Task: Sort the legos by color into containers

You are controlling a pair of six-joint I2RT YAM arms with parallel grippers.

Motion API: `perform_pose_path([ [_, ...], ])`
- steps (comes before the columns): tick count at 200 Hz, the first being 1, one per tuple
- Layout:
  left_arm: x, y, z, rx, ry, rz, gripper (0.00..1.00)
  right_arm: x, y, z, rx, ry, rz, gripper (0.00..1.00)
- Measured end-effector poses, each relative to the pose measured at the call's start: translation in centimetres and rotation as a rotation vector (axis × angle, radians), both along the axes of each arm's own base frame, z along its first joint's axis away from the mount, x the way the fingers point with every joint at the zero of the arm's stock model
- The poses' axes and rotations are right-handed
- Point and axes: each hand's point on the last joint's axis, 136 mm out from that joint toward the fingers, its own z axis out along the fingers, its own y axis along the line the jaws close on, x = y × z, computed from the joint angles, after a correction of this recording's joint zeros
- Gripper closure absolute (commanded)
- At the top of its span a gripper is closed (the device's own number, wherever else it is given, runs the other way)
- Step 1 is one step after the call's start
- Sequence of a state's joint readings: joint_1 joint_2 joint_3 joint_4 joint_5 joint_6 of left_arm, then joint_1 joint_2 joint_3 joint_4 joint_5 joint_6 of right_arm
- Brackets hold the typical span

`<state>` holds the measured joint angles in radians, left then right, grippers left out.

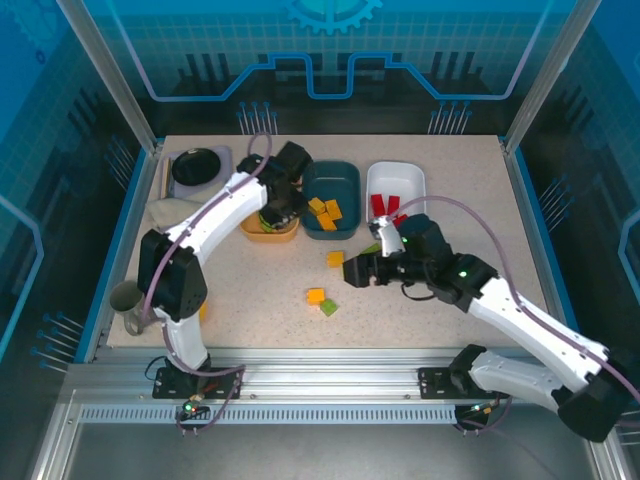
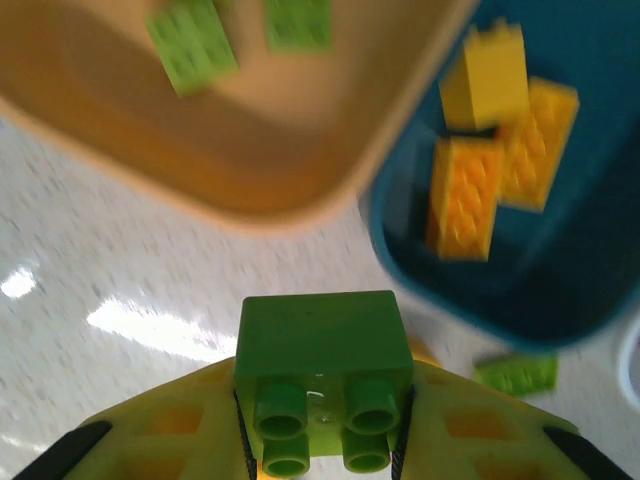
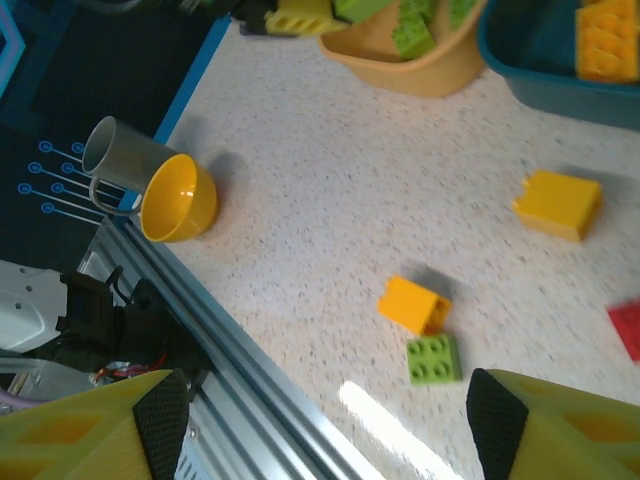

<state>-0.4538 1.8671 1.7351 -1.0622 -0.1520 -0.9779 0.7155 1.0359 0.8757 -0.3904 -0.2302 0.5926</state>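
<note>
My left gripper clamped a green lego just short of the yellow-orange tray, where two green bricks lay. Orange bricks sat in the teal tray. My right gripper hung wide open and empty near three loose bricks on the table.

A speckled table inside a blue-walled booth

The table has a pale beige, speckled top with a blue strip along its left side. Translucent blue panels printed with circuit-like lines stand behind it and to both sides, held by slanted metal posts. A ribbed aluminium rail runs across the near edge. A bright glare lies on the tabletop.
</note>
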Motion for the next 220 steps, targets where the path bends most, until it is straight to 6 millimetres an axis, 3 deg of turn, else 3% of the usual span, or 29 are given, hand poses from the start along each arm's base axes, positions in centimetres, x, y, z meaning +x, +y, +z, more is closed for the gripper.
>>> perform_pose_path([
  [40,5.8,5.0,-1.6,0.067,-0.014,0.054,0.69,3.5,3.3,-1.0,-0.011,0.000,-0.016,0.16],
  [72,10.1,6.8,-3.7,0.116,-0.017,0.051,0.67,6.4,5.0,0.5,0.016,-0.012,-0.032,0.15],
  [100,12.6,7.8,-5.7,0.167,-0.015,0.049,0.66,8.7,5.1,1.0,0.034,-0.005,-0.067,0.15],
  [143,13.4,9.0,-8.3,0.253,0.023,0.045,0.63,9.8,5.0,0.2,0.026,0.025,-0.081,0.15],
  [178,13.0,9.8,-9.7,0.303,0.063,0.048,0.62,10.0,4.9,-0.3,0.020,0.042,-0.084,0.15],
  [220,12.5,9.9,-10.5,0.311,0.098,0.043,0.51,10.3,4.8,-1.3,-0.003,0.070,-0.089,0.16],
])
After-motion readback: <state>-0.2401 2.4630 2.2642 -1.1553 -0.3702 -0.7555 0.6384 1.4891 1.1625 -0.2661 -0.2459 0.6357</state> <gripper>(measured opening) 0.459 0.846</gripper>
